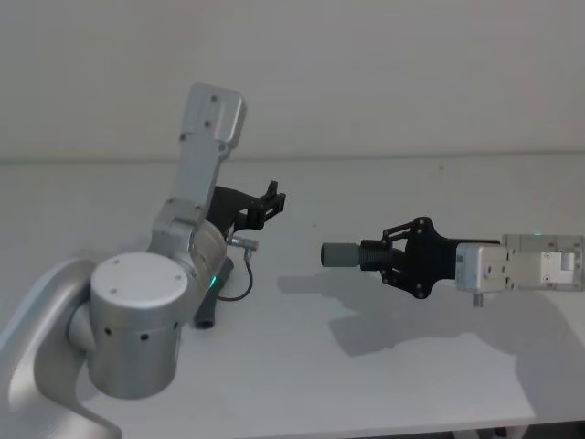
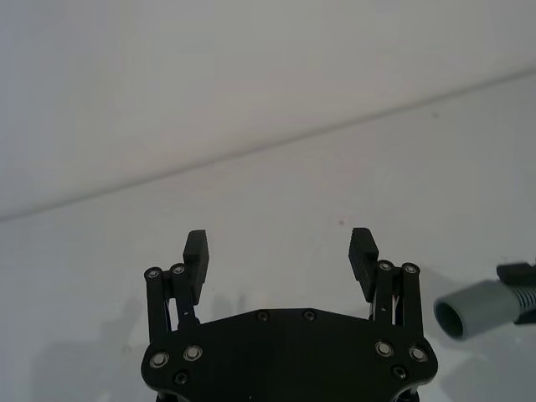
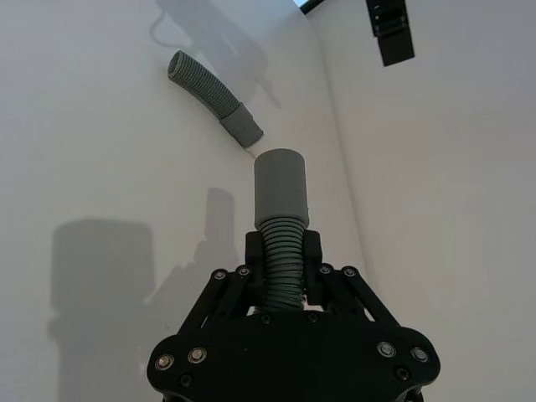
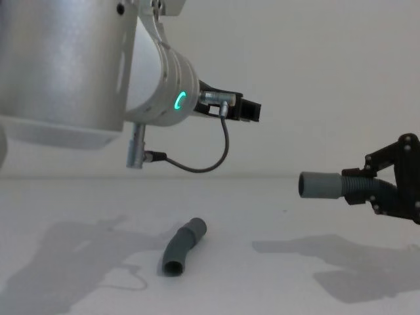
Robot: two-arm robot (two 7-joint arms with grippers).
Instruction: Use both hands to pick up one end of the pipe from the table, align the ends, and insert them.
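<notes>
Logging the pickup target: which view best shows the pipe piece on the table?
Chest view: the loose pipe piece lies whole on the table. Right wrist view shows it farther off; head view, one end behind the left arm.

Ribbed grey plastic pipe [image 4: 184, 247], matt white table [image 4: 249, 290]

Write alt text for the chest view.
The right end effector holds a grey hose piece in the air, cuff pointing left. A second hose piece lies on the white table; the left end effector is raised, empty.
</notes>
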